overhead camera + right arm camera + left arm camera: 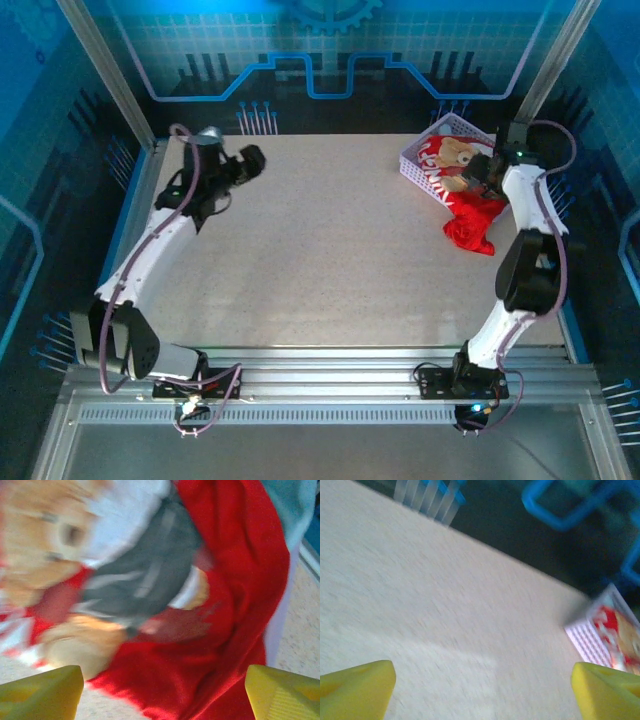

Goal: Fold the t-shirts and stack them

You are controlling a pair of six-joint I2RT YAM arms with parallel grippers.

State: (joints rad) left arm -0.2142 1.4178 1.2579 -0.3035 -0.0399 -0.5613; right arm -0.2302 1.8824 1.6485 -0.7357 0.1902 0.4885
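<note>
Your left claw [481,690] wide over worktop [420,605] at 10 o'clock, right claw [162,692] wide above red t-shirt [235,580], basket [416,162] at 2 o'clock.

Left gripper [482,695]: yellow plastic jaws at both bottom corners, wide apart, bare surface between them. Pale speckled worktop [445,605] runs up to a dark backdrop with bright blue lines [545,510]; all blurred. At the right edge, a lavender plastic lattice basket [585,642] sits on the worktop, with a red-and-white cloth t-shirt and a brown teddy bear in it.
</note>
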